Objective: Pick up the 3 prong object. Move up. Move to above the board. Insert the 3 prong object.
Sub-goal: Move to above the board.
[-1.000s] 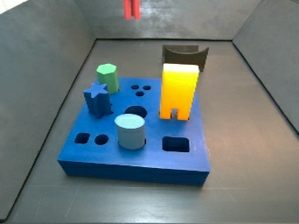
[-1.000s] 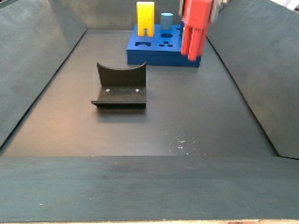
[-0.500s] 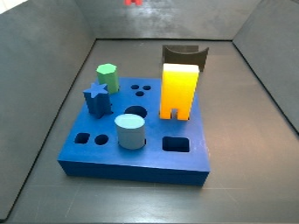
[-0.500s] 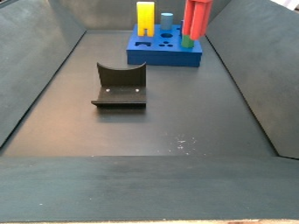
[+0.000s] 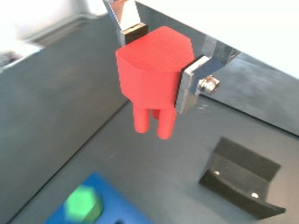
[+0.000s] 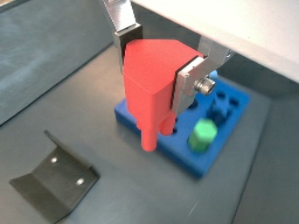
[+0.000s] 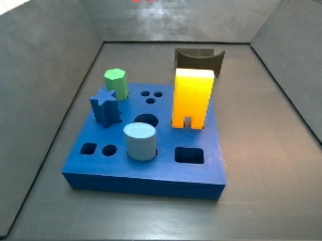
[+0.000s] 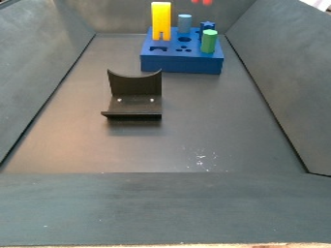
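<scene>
I see my gripper (image 5: 162, 54) clamped on the red peg (image 5: 152, 79), lifted high above the floor. The blue board (image 6: 193, 153) lies below to one side; moving over and inserting remain, I judge.

Fixture (image 8: 132, 94): dark L-shaped bracket on the floor, apart from the board (image 7: 151, 174); in a wrist view it lies on the floor below my gripper (image 5: 160, 57).
Yellow block (image 7: 191, 97): upright, two legs seated in the board.
Green hexagonal peg (image 7: 115, 82): upright, far corner.
Blue star peg (image 7: 104, 106): just beside the green one.
Pale cylinder (image 7: 139, 141): upright, near the middle.
</scene>
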